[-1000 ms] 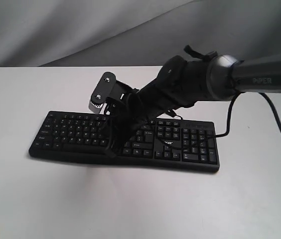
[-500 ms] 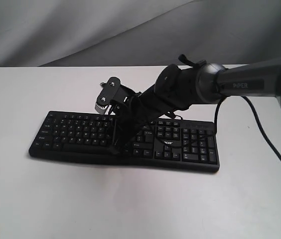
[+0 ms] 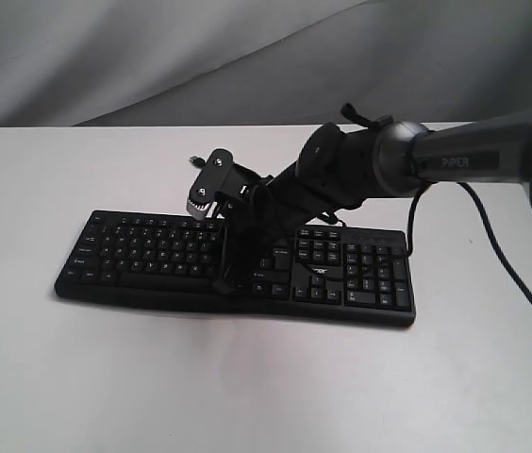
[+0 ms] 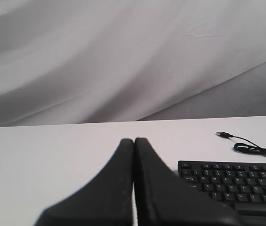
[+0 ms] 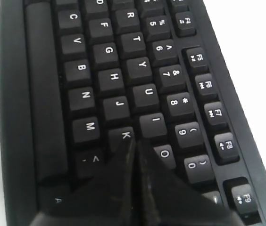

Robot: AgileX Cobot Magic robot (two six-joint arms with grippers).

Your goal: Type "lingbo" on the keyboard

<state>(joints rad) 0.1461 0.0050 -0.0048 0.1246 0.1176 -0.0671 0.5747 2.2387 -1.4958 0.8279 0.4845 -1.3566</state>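
The long black keyboard [image 3: 134,250] lies across the middle of the white table, its numeric keypad to the right. My right gripper [image 3: 221,285] reaches in from the right and points down onto the letter keys, shut with nothing in it. In the right wrist view its tips [image 5: 135,141] rest at the gap between the K key [image 5: 122,135] and the O key [image 5: 164,154], just below the I key. My left gripper [image 4: 134,140] is shut and empty, hovering over bare table beside the keyboard's [image 4: 232,181] left end. It does not show in the exterior view.
The keyboard's thin cable and USB plug [image 4: 223,134] lie on the table behind it. The right arm's black cable [image 3: 521,274] hangs along the right side. A grey cloth backdrop [image 3: 153,57] rises behind the white table [image 3: 247,377].
My right gripper has shifted a little to the right along the letter rows, its wrist moving with it. The keyboard has not moved.
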